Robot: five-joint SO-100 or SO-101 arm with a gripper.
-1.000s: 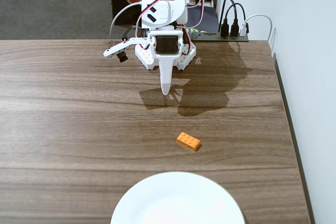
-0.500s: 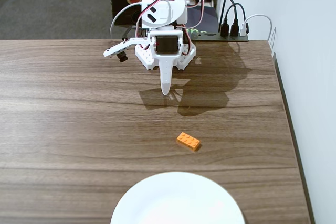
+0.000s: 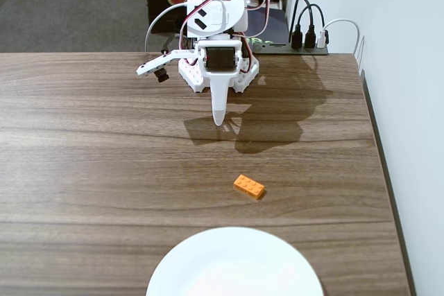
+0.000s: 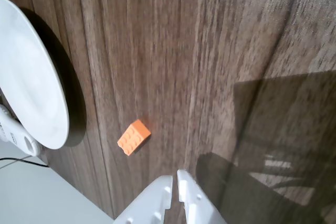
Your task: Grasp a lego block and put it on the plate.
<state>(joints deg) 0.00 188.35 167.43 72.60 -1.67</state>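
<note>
The orange lego block (image 3: pixel 249 186) lies flat on the wooden table, right of centre, between the arm and the plate. It also shows in the wrist view (image 4: pixel 133 137), above and left of the fingertips. The white plate (image 3: pixel 234 264) sits at the table's front edge, cut off by the frame; in the wrist view its rim (image 4: pixel 37 103) fills the left side. My white gripper (image 3: pixel 219 118) hangs point-down near the arm's base, well behind the block. In the wrist view the gripper (image 4: pixel 175 177) has its jaws shut with nothing between them.
The arm's base (image 3: pixel 218 74) stands at the table's far edge. A power strip with black and white cables (image 3: pixel 305 36) sits behind it at the right. A white wall runs along the table's right edge (image 3: pixel 378 143). Grey carpet lies beyond the table.
</note>
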